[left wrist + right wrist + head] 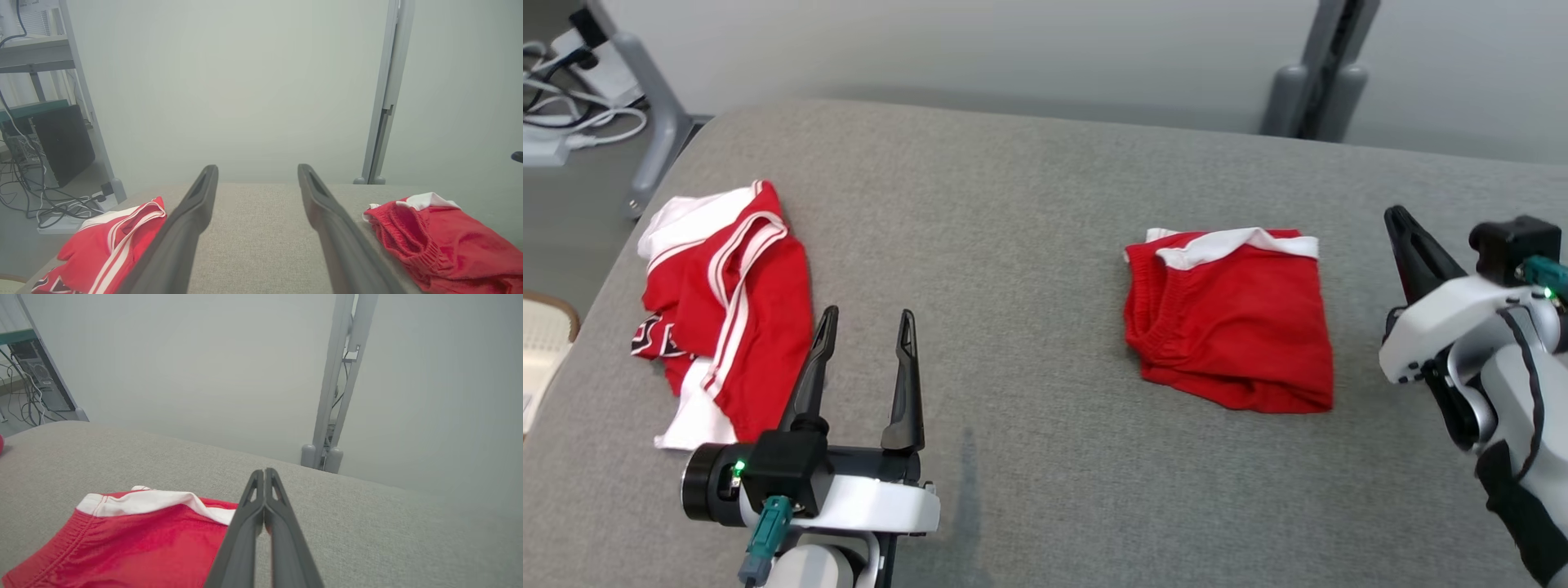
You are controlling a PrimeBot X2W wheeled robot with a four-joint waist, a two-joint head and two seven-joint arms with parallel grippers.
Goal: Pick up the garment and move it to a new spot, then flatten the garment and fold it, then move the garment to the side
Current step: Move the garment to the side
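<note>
As it lies folded, the garment point(1230, 327) runs left-right, white band point(1233, 242) farthest.

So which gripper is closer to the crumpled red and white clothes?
Left. The left gripper, open, is right beside the edge of the crumpled clothes. The right gripper, shut, is far across the grey surface, past the folded red garment.
</note>
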